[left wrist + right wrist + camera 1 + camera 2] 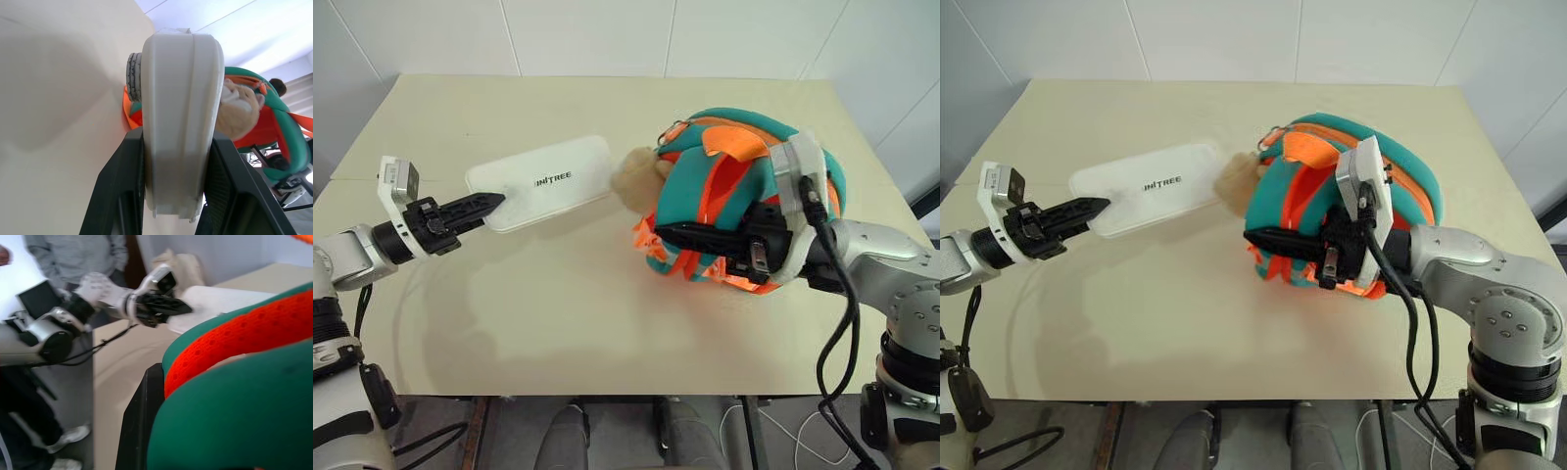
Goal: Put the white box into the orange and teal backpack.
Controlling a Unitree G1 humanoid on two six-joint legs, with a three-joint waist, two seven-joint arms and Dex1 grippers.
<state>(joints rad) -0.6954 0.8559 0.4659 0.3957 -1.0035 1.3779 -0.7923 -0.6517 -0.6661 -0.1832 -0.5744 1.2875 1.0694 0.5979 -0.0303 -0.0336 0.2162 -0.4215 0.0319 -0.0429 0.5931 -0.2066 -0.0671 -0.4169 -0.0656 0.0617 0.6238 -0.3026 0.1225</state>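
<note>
Your left gripper (pixel 497 202) pinches the white box (pixel 548 180) by one short end, its two black fingers (pixel 120 191) pressed against the box's broad faces, as the left wrist view shows plainly. The box is held clear above the beige table (pixel 558 323), its lettered top face turned up and its free end reaching toward the orange and teal backpack (pixel 734 186), stopping just beside the beige teddy bear (pixel 636 178) that hangs at the pack's near edge. Whether the box's far corner touches the teddy bear you cannot tell from the head views. Your right gripper (pixel 1263 238) is pressed together on the backpack, its fingers closed on teal and orange strap material at the pack's front, with the pack sitting on the table to the right of the box. In the right wrist view, teal and orange fabric crowds the foreground and covers most of the black finger (pixel 139 426), so the exact point of the grip is hidden. That view also looks past the fabric to the left gripper and the white box end, somewhat blurred, with a person in a grey top (pixel 78 254) standing beyond the table, cut off at the frame's top. The backpack's opening is hard to make out among the folded straps.
</note>
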